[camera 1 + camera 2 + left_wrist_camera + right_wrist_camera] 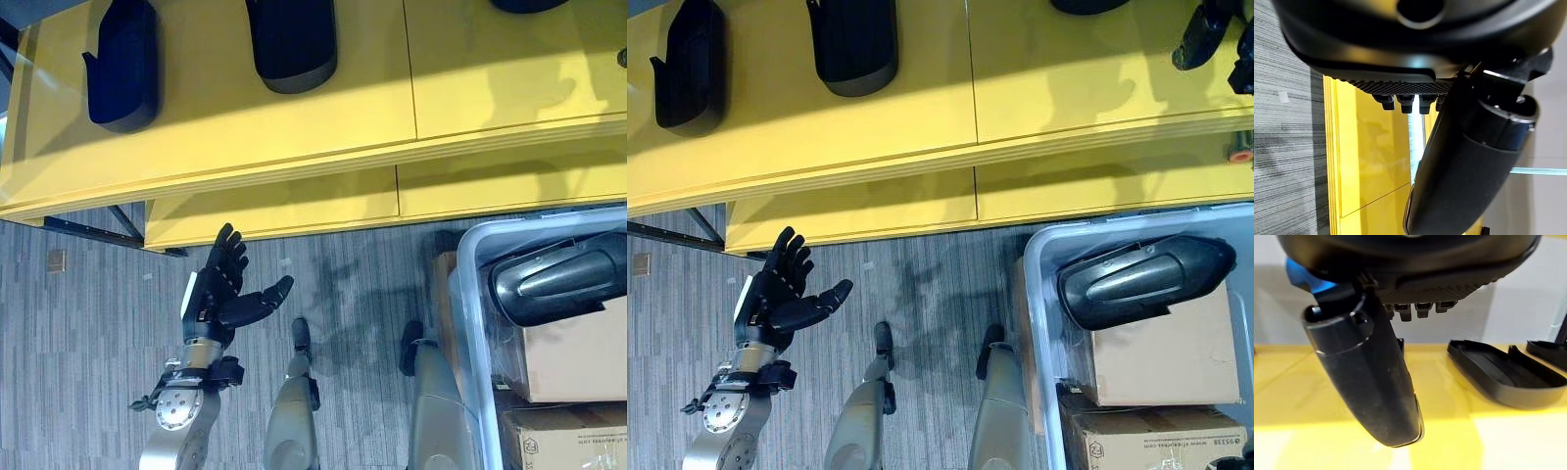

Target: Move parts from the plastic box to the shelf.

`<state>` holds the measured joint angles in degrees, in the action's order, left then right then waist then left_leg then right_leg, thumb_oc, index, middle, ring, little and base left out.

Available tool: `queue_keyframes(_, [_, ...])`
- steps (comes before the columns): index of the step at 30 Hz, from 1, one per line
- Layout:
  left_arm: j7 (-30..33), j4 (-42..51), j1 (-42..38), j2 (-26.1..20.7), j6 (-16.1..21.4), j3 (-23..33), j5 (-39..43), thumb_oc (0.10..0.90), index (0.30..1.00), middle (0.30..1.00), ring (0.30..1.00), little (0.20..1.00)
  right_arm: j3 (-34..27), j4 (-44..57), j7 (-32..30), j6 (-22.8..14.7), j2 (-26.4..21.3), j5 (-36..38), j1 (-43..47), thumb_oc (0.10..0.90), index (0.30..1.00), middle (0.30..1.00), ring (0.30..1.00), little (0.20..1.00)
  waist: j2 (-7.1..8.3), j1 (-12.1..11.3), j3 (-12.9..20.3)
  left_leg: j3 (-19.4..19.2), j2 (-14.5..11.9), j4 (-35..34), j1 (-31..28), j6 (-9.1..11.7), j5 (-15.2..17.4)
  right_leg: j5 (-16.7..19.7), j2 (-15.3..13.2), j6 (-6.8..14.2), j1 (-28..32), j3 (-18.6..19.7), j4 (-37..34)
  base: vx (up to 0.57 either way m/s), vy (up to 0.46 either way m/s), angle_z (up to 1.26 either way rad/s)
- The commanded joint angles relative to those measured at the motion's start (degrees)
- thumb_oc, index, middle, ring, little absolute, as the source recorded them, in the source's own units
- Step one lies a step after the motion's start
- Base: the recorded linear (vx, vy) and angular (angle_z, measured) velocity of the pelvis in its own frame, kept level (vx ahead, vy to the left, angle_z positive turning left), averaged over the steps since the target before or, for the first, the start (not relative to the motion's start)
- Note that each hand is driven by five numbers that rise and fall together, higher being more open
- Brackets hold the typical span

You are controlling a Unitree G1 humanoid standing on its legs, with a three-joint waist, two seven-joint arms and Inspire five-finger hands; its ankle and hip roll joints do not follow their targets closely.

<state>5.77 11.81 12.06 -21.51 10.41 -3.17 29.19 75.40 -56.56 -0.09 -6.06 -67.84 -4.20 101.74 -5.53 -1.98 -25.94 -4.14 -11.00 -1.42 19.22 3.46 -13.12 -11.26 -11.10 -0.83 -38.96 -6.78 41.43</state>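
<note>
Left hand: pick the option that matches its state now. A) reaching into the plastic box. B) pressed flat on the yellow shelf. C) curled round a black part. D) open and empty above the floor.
D: the left hand hangs over the grey floor with fingers spread and nothing in it, short of the yellow shelf and far from the plastic box.

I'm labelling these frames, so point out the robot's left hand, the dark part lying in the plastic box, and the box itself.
left hand (214, 299): left eye view, on its palm.
dark part (1141, 277): right eye view, middle of its glossy shell.
plastic box (1036, 294): right eye view, on its pale left rim.
</note>
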Motion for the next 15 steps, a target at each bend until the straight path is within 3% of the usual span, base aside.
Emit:
queue_keyframes(1, [0.4,4.7,-2.4,-2.3,7.1,0.2,2.2,0.9,1.0,1.0,1.0,1.0,-2.5,-2.2,-2.0,0.0,-0.3,2.8,2.5,0.9,1.0,1.0,1.0,1.0,3.3,-1.6,3.6,0.3,0.6,-0.2,-10.2,5.7,3.9,1.8,3.1,2.8,6.9,-3.2,-11.8,0.0,0.0,0.0])
queue_keyframes(15, [0.2,4.9,-2.7,-1.5,6.9,0.4,2.1,0.9,1.0,1.0,1.0,1.0,-5.1,-2.0,-0.9,-0.3,-1.1,4.8,-1.0,0.9,1.0,1.0,1.0,1.0,3.77,-1.7,2.5,0.5,0.9,-0.3,-10.1,5.7,4.1,2.1,3.0,3.0,6.2,-3.1,-11.5,0.0,0.0,0.0])
